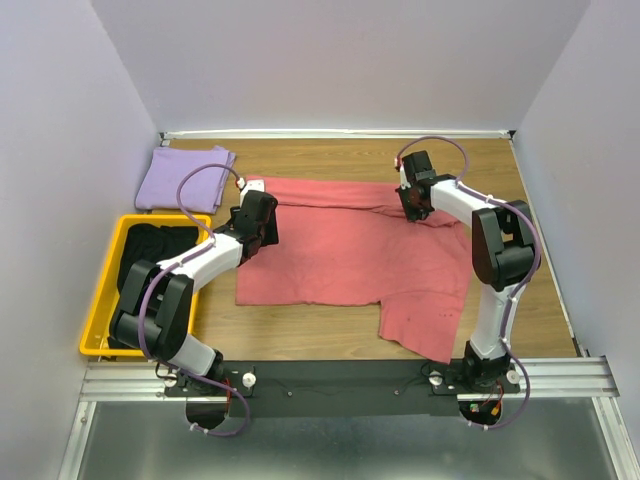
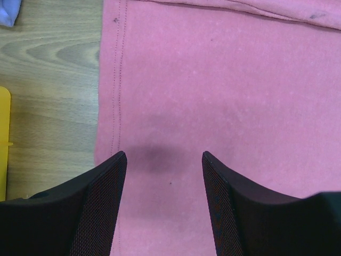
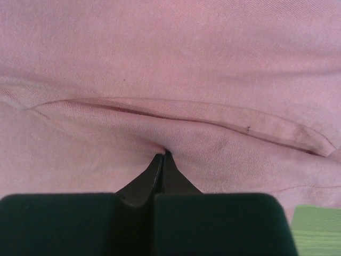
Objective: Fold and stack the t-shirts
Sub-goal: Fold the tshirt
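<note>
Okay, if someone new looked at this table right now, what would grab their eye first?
The big pink shirt spread across the middle, with the right gripper pinched shut on a fold near its far edge and the left gripper open over its stitched hem. Then the yellow bin on the left, black clothes inside, and a folded purple shirt behind it.

Top external: I see the whole table [image 1: 300, 330] from above, behind the bases.
Wrist views: both face down, very close.
Shared: the salmon-pink t-shirt [image 1: 340, 250].
</note>
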Controlling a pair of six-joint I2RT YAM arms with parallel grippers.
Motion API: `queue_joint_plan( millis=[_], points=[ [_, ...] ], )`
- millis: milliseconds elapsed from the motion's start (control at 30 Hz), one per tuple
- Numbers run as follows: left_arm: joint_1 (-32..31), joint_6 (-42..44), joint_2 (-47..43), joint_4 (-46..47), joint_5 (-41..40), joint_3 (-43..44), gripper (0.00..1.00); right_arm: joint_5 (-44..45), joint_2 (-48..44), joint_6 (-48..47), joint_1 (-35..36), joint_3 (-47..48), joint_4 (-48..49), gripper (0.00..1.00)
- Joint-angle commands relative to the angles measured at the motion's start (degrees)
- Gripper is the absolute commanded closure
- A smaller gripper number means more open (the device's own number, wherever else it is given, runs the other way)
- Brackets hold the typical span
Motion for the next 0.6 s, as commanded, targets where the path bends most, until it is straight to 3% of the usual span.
queue_joint_plan(
  millis=[0,400,567],
  points=[
    [-0.50,0.11,-1.58,1.29,-2.26,-0.57,0.33,2.74,-1.86,-1.33,-0.32,1.46,-2.30,0.99],
    [-0.77,0.46,-0.96,1.29,-1.74,-0.48,0.33,1.43,-2.92,-4.58,-0.32,7.97,-8.63,0.99],
    [-0.94,0.63,-1.14,1.20,-1.74,-0.66,0.33,5.10,-0.20,-6.69,-0.41,12.09,-8.90,0.98]
  ],
)
